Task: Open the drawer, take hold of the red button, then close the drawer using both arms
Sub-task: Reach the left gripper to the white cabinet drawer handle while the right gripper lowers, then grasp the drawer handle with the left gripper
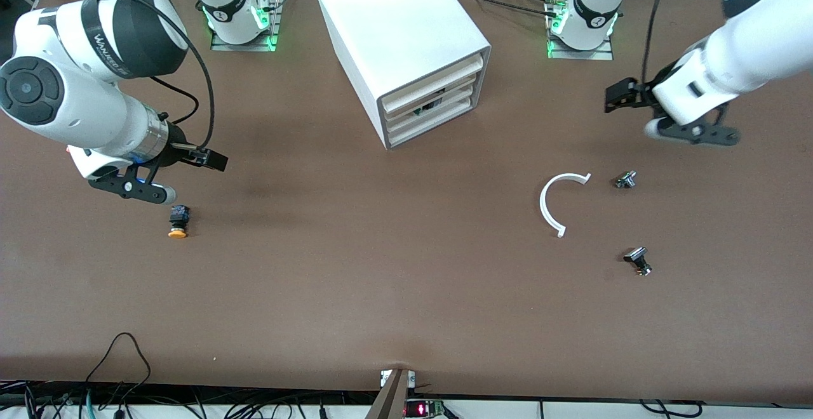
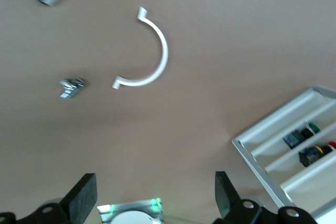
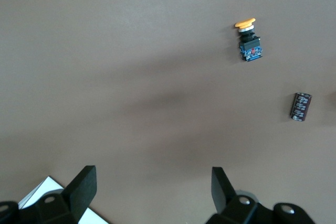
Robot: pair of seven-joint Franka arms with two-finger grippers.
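A white cabinet [image 1: 406, 44] stands at the middle of the table with its stacked drawers [image 1: 438, 105] pushed in. In the left wrist view the red-capped button [image 2: 315, 155] lies on a drawer shelf [image 2: 273, 140], beside a green-capped one [image 2: 299, 136]. My left gripper [image 1: 613, 98] hangs open over the table toward the left arm's end, apart from the cabinet; its fingers [image 2: 156, 192] hold nothing. Open and empty too, my right gripper [image 1: 219, 162] hovers over the right arm's end of the table, its fingers [image 3: 154, 187] wide apart.
An orange-yellow capped button [image 1: 179, 222] [image 3: 248, 40] lies on the table below the right gripper, with a dark cylinder [image 3: 301, 106] near it. A white curved strip [image 1: 556, 200] [image 2: 149, 51] and two small metal parts [image 1: 625, 179] [image 1: 638, 260] lie toward the left arm's end.
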